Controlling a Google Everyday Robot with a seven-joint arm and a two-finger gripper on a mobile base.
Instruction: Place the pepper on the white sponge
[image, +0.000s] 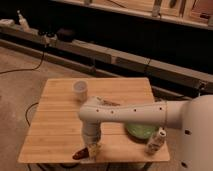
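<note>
Claw (92, 149) is down at the front edge of the table (55, 125), right over the pepper (80, 154); can't tell if it's got hold of it. Looks like the putting-down step. Next it needs to open and let go of the pepper; I can't spot the sponge. Pepper lies roughly left-right, poking out left.

Dark red pepper (80, 154) under white gripper (92, 148); green plate (140, 131); pale wooden table (55, 120).
</note>
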